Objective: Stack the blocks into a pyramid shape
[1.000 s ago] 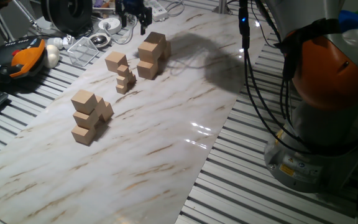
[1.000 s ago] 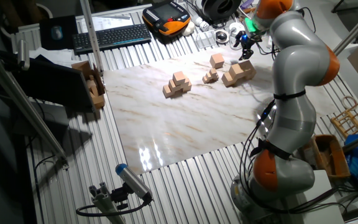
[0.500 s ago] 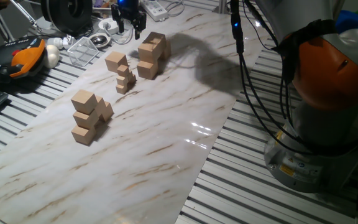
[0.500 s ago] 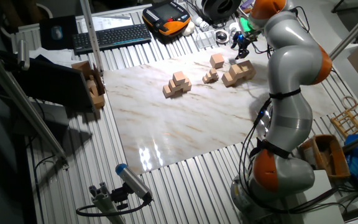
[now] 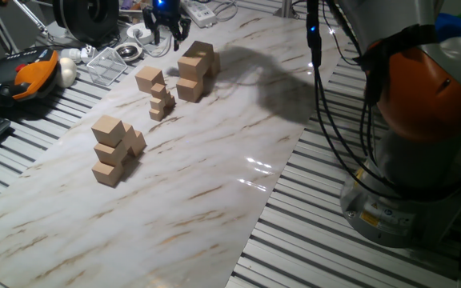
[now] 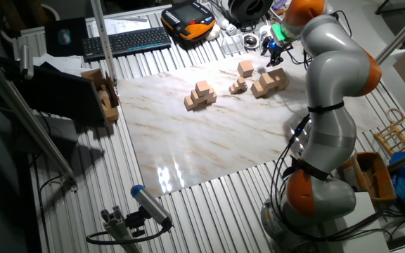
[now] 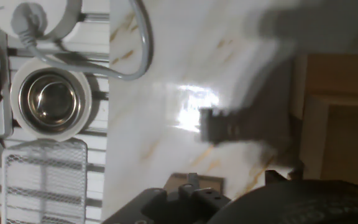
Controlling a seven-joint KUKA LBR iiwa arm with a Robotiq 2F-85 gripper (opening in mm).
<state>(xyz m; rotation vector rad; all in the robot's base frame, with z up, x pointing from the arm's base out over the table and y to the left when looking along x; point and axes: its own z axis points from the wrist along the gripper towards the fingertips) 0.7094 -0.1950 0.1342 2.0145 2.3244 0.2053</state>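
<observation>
Jaws of the gripper point(image 5: 166, 24) are hanging spread and empty above the marble table's point(image 5: 214, 160) far corner, while the blocks point(image 5: 194, 70) are sitting in separate piles, one stepped pile point(image 5: 114, 150) standing nearer

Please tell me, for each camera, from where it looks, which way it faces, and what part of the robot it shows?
One fixed view: low beside the arm's base, facing along the marble table toward the gripper.
The other fixed view: high, from the same side, showing the whole arm.
Hand view: looks down at the table; one blurred finger shows.
Both fixed views share the blocks.
</observation>
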